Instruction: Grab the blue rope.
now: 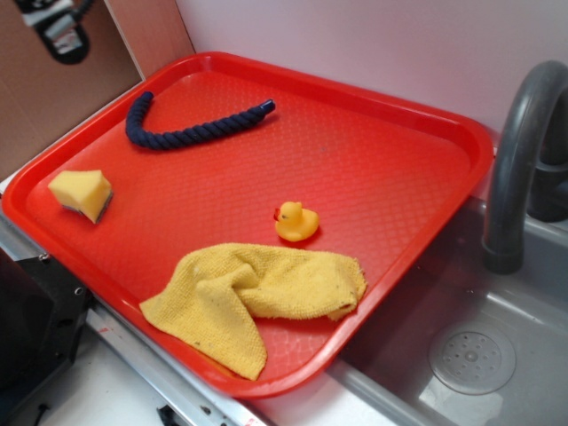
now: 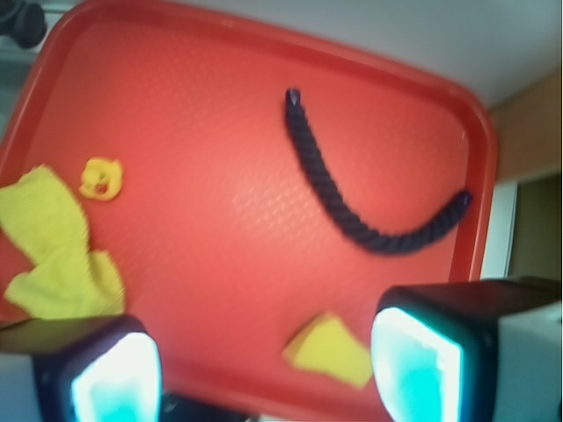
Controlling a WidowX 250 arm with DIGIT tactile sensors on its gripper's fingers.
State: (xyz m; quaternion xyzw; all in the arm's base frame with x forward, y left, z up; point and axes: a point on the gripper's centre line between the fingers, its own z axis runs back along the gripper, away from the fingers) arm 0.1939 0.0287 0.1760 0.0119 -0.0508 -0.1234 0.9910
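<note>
Rope (image 1: 191, 131), blue, curves across the tray's (image 1: 373, 169) far side.

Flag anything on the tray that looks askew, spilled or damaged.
Only the yellow cloth stands out: it lies crumpled, one corner close to the red tray's front rim. No spill or damage shows.

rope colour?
Dark navy blue, twisted strands; the rope shows best in the exterior view.
</note>
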